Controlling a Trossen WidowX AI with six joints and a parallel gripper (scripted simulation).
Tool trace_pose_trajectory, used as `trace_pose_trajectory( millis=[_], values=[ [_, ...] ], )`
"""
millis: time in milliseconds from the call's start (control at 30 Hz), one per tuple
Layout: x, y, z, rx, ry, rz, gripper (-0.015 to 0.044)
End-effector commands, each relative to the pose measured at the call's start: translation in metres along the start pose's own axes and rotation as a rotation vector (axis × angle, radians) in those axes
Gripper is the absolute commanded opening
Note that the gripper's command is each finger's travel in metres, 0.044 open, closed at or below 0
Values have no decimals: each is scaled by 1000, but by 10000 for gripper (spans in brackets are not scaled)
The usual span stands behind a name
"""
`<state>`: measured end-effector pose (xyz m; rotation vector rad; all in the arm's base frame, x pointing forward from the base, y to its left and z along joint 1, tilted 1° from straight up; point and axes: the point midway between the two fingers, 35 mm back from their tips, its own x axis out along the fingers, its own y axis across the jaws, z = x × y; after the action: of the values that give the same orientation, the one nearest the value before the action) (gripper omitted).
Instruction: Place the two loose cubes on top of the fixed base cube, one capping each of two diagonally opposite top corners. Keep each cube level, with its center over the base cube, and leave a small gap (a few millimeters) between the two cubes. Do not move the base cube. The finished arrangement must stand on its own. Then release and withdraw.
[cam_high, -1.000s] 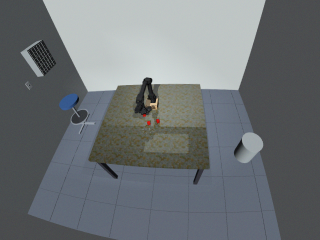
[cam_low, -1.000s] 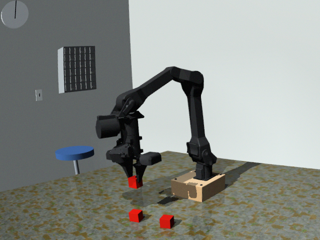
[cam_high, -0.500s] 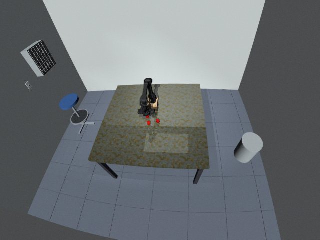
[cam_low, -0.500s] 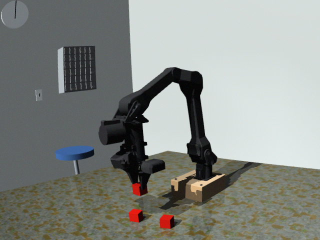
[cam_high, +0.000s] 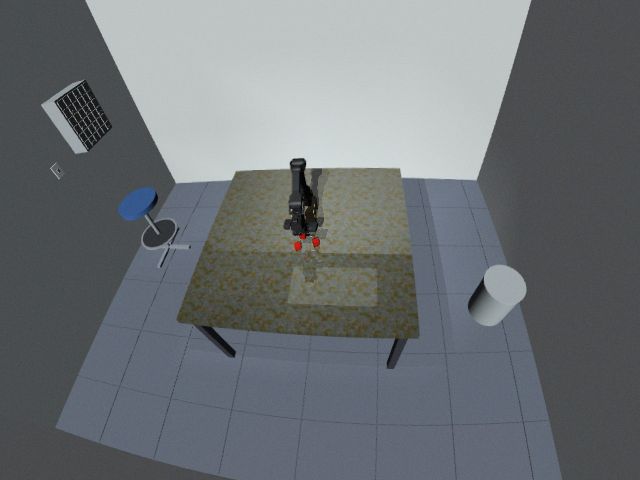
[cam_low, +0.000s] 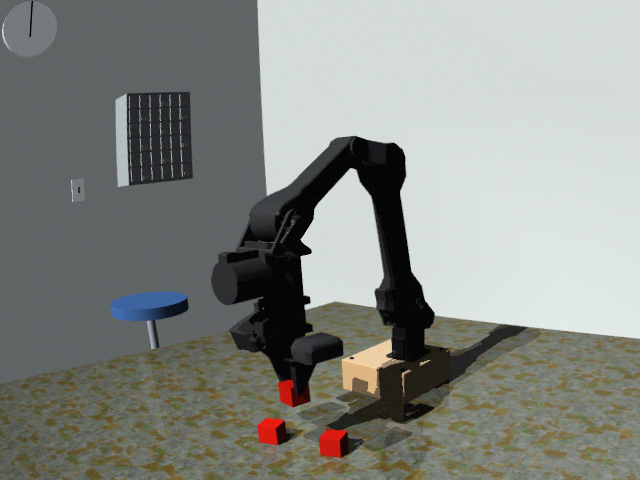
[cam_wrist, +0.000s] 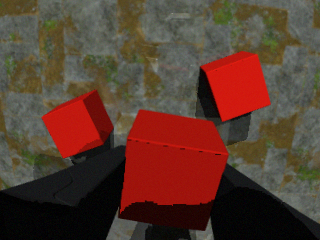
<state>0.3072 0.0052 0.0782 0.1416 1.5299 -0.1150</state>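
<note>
My gripper (cam_low: 294, 390) (cam_wrist: 171, 164) is shut on a red cube (cam_high: 302, 236) (cam_low: 287, 393) (cam_wrist: 172, 177), one finger on each side. The held cube hangs above the table, behind the other two cubes in the exterior view. Two more red cubes stand apart on the table. One cube (cam_high: 297, 246) (cam_low: 271, 431) is at the left in the top and exterior views; the other cube (cam_high: 315, 242) (cam_low: 333, 443) is to its right. The wrist view shows a cube (cam_wrist: 72, 129) at the left and a cube (cam_wrist: 237, 87) at the upper right. All look alike; which is the base cube I cannot tell.
The arm stands on a wooden block (cam_low: 361, 374) on the patterned table (cam_high: 248, 294) (cam_low: 103, 413), behind the cubes. A blue stool (cam_high: 138, 203) (cam_low: 149, 305) and a white cylinder (cam_high: 497, 294) stand on the floor beside the table.
</note>
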Motion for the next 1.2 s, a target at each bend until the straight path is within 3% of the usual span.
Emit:
trace_pose_trajectory(
  millis=[0,500,1167],
  values=[
    [4,14,2,55,-2,-4,105],
    [15,60,-3,208,-2,1,105],
    [26,60,-3,211,-2,1,105]
  ],
)
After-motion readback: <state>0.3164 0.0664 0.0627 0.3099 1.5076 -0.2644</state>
